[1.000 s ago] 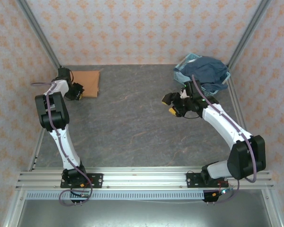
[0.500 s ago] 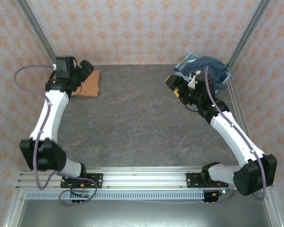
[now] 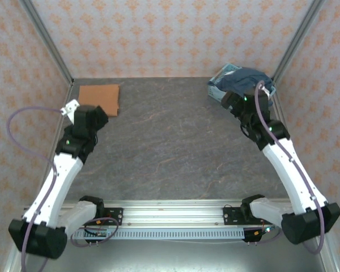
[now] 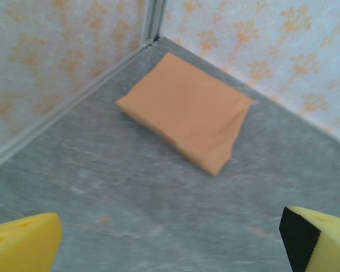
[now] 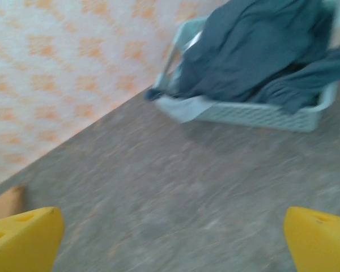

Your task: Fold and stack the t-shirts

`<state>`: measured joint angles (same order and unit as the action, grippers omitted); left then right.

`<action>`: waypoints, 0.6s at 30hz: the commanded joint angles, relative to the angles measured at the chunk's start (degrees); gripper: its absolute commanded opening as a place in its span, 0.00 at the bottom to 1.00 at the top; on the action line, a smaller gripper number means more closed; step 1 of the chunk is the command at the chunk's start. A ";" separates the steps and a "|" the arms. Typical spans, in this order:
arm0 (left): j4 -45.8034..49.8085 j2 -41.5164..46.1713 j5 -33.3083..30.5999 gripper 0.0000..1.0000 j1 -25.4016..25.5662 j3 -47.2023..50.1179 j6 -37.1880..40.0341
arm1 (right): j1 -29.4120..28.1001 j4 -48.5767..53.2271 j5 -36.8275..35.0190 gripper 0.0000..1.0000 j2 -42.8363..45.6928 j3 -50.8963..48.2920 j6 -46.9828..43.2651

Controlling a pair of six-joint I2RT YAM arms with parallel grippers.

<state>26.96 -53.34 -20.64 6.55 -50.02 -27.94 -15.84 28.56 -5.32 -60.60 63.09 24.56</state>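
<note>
One orange t-shirt (image 3: 100, 99) lies folded into a neat rectangle in the table's far left corner, plain side up; in the left wrist view the orange t-shirt (image 4: 184, 116) sits flat near the corner walls. My left gripper (image 3: 90, 117) hovers just near of it, apart from it; the left gripper (image 4: 170, 246) is open with bare table between its yellow fingertips (image 4: 22, 243). My right gripper (image 3: 233, 100) hangs beside the basket's near left side, and the right gripper (image 5: 170, 243) is open and holds nothing.
A light-blue lattice basket (image 3: 216, 89) stands in the far right corner, heaped with dark blue clothes (image 3: 249, 82); from the right wrist the basket (image 5: 255, 113) and clothes (image 5: 255, 51) are close ahead. Patterned walls and metal posts enclose the grey table (image 3: 164, 147).
Both grippers have opened wide. The left gripper drew back from the folded shirt toward the near side. The right gripper swung up and right toward the basket.
</note>
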 commanded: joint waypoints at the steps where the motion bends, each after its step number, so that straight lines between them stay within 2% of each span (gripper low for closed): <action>1: -13.68 4.28 -4.24 1.00 0.17 13.22 16.45 | 0.29 -15.72 -12.90 0.99 6.89 -16.16 -12.82; 4: -23.36 5.82 -2.01 1.00 0.05 22.91 16.66 | 1.32 -25.97 -19.75 0.99 9.95 -28.02 -16.41; 6: -27.50 3.29 -1.73 1.00 -0.28 25.59 15.12 | 3.91 -25.99 -20.12 0.99 8.47 -31.23 -16.68; 8: -32.29 -1.30 -0.95 1.00 -0.55 26.26 16.89 | 6.17 -27.49 -20.89 0.99 6.12 -34.28 -16.89; 13: -43.72 -14.68 4.75 1.00 -4.70 24.93 16.90 | 10.40 -40.77 -19.00 0.99 -1.59 -40.91 -19.91; 15: -45.87 -19.54 6.76 1.00 -6.52 23.03 17.11 | 11.65 -42.53 -16.13 0.99 -5.56 -39.45 -20.47; 18: -51.28 -23.67 8.83 1.00 -8.04 21.86 17.75 | 12.05 -51.49 -12.71 0.99 -10.65 -39.31 -21.69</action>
<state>-14.24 -75.16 -14.76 -0.05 -25.65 -11.73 -4.08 -10.79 -20.69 -68.45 22.87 5.21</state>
